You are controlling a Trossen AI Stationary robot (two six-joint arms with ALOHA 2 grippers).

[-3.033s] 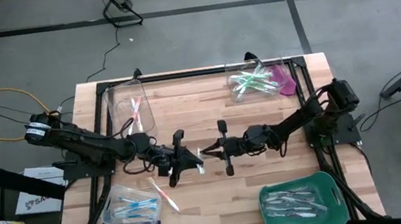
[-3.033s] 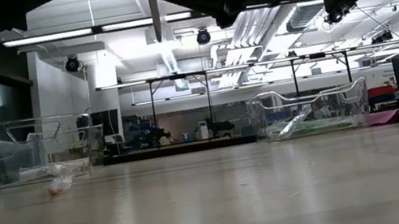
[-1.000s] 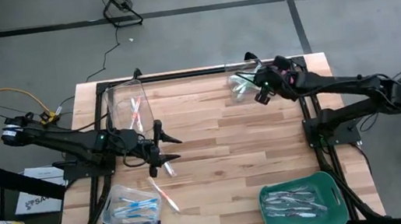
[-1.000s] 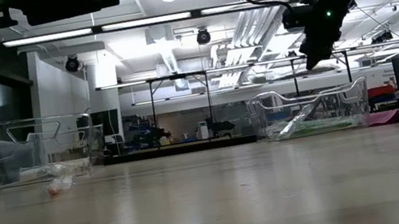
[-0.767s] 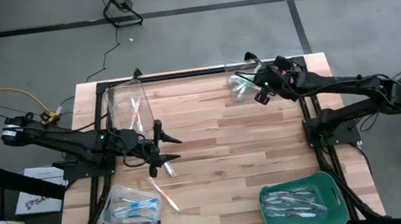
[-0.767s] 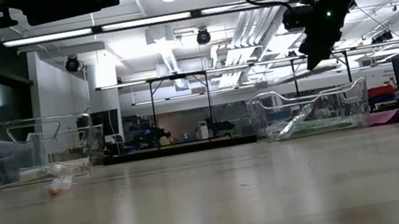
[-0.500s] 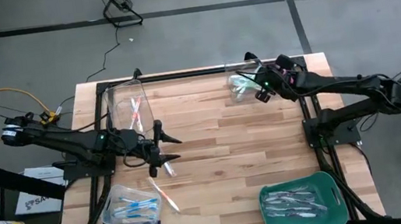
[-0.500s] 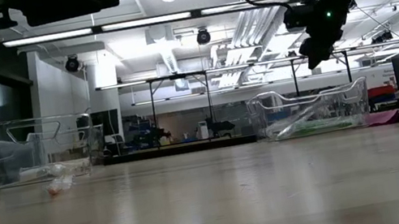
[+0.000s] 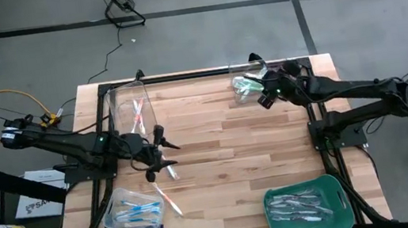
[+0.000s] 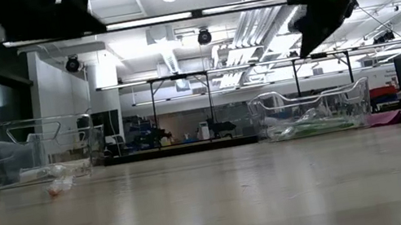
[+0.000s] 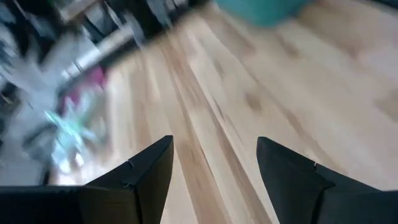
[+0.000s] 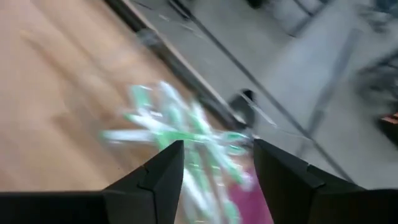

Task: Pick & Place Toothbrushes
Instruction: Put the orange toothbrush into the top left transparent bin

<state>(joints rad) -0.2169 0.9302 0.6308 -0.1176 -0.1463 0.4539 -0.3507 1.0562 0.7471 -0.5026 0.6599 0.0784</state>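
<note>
My right gripper (image 9: 262, 96) hangs open and empty over the clear bin (image 9: 240, 77) at the far right. Green toothbrushes (image 12: 180, 130) lie in that bin; they also show in the low view (image 10: 314, 124). My left gripper (image 9: 168, 156) is open and empty above the bare wood at the table's left middle; its wrist view (image 11: 214, 162) shows nothing between the fingers. A pink-orange toothbrush (image 9: 170, 201) lies flat on the table, nearer the front edge than the left gripper. Other pink-orange toothbrushes (image 9: 138, 111) lie in the far left bin.
A clear bin (image 9: 134, 212) with blue toothbrushes stands on a dark mat at the near left. A green tray (image 9: 306, 205) with pale toothbrushes stands at the near right. A pink mat (image 9: 290, 79) lies beside the far right bin. Bare wood lies between the arms.
My left gripper has drawn back a little toward the table's left edge. My right gripper has moved from the middle of the table to above the far right bin. A green toothbrush that leaned up in that bin now lies flat.
</note>
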